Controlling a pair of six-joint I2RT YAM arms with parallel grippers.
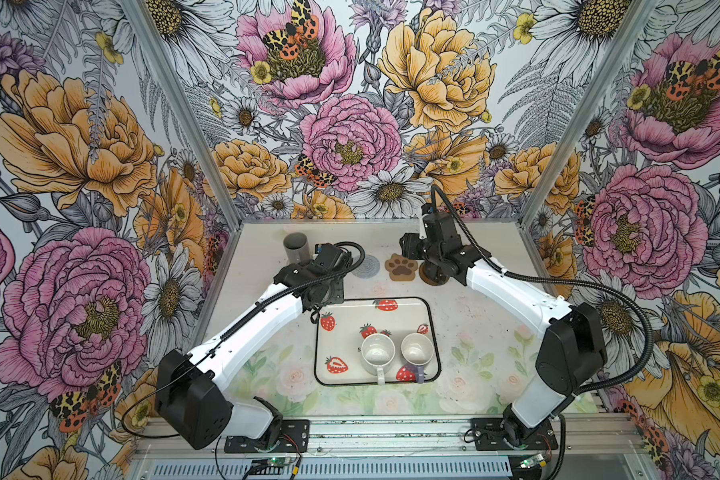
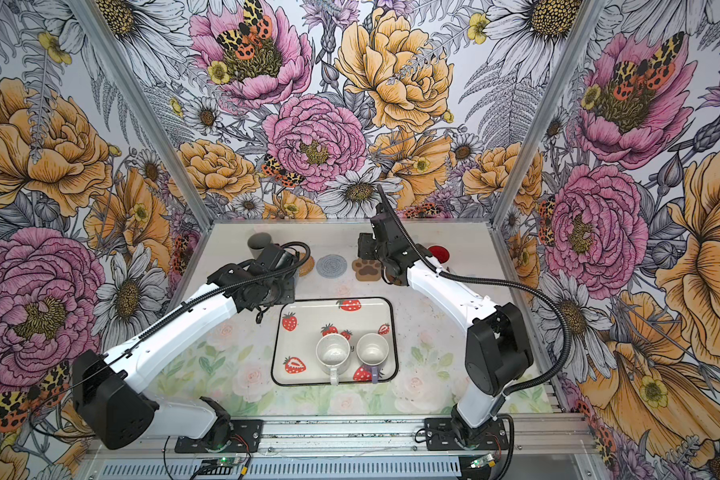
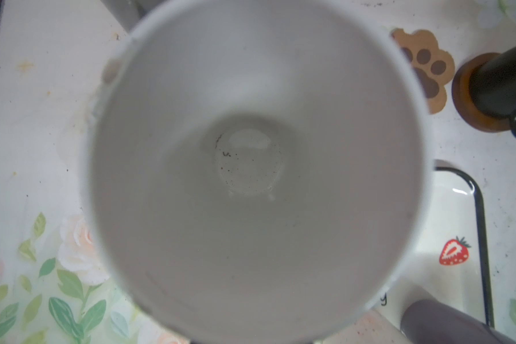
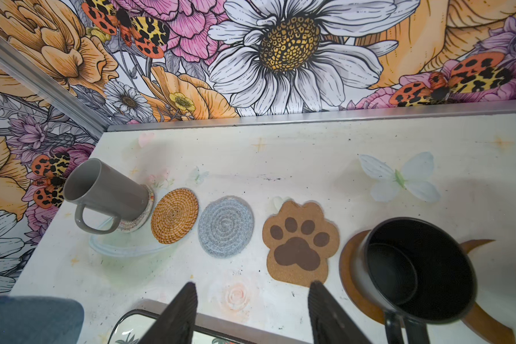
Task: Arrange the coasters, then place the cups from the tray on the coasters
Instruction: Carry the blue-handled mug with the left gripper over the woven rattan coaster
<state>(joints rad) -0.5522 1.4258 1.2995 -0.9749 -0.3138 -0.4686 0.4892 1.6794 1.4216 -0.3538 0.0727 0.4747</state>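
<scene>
My left gripper is hidden under its wrist (image 1: 325,274), left of the tray's far corner. It is shut on the light blue cup (image 3: 256,166), whose pale inside fills the left wrist view. My right gripper (image 4: 253,287) hangs open and empty near the paw coaster (image 4: 300,241). Along the back stands a row. The grey cup (image 4: 101,193) sits on the clear coaster (image 4: 140,220). The rattan coaster (image 4: 174,216) and the grey woven coaster (image 4: 225,226) are bare. The black cup (image 4: 420,268) stands on a brown disc (image 4: 349,268). The tray (image 1: 391,305) holds a white cup (image 1: 377,353) and a lilac cup (image 1: 417,349).
A cup with a red inside (image 2: 439,252) stands at the right end of the row, beyond the black cup. The back wall (image 4: 280,59) rises close behind the coasters. Both arms reach in over the table's front half.
</scene>
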